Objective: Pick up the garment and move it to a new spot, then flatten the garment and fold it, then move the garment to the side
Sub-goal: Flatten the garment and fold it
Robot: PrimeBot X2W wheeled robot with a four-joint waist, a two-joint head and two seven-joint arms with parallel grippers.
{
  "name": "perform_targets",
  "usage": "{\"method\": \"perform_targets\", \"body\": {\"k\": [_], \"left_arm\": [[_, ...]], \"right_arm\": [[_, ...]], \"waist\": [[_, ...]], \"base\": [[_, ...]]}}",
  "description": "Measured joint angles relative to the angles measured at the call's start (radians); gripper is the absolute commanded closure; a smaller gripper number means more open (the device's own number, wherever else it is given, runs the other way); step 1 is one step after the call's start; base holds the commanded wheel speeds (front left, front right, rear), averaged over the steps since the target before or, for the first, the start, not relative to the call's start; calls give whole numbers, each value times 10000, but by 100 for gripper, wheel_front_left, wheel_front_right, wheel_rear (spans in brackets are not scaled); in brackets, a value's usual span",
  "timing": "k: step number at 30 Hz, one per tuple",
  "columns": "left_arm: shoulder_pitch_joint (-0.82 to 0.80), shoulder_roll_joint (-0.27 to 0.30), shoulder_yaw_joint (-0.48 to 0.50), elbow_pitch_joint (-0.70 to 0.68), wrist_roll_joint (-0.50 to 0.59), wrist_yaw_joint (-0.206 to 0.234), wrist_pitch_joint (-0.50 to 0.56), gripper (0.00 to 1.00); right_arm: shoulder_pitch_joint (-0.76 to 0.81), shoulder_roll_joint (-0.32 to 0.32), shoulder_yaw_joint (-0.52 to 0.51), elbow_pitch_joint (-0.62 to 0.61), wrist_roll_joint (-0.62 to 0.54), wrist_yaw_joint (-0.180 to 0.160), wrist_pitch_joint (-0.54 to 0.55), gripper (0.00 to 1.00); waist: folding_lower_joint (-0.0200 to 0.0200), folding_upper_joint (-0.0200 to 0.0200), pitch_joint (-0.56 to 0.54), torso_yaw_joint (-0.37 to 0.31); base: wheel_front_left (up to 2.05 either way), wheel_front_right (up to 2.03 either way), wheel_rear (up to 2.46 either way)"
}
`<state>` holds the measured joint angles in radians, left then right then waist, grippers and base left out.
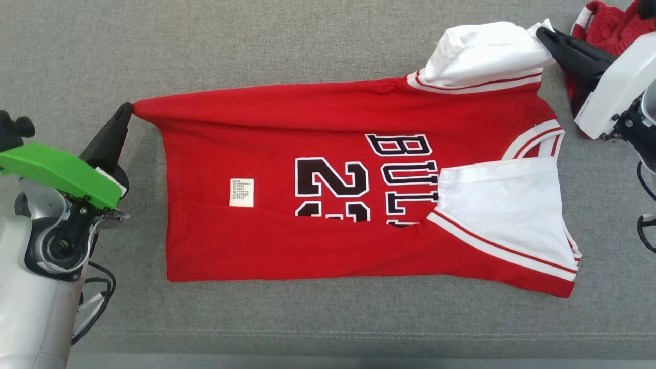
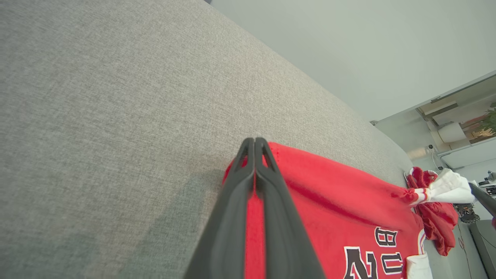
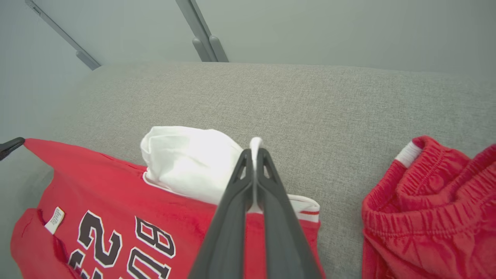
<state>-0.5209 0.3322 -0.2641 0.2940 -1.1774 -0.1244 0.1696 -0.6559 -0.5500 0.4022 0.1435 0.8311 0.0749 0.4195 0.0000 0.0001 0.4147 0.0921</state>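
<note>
Pinching the shirt at hem and sleeve, left claw and right claw need even tension to fold straight.

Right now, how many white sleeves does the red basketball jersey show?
2. One white fabric sleeve at the far edge of the red jersey, pinched by the right gripper; the other sleeve lies folded over its print.

One jersey, one pair of shorts
</note>
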Motion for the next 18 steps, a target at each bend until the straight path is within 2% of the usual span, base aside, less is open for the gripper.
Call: {"method": "perform_targets", "body": {"k": [9,18], "left_arm": [[362,67,42,-63,-48,0,-50,100],[407,81,38,-113,-48,0,-207,100]], "right_arm": [[881,-157,-198,-602,251,-255,-52,100],[1072,-259,-314,-1195,318,-435,-54,100]], "waist": [[0,0,-170,-144],[0,0,-149,-255]], "base": [[0,0,0],[0,0,0]]}}
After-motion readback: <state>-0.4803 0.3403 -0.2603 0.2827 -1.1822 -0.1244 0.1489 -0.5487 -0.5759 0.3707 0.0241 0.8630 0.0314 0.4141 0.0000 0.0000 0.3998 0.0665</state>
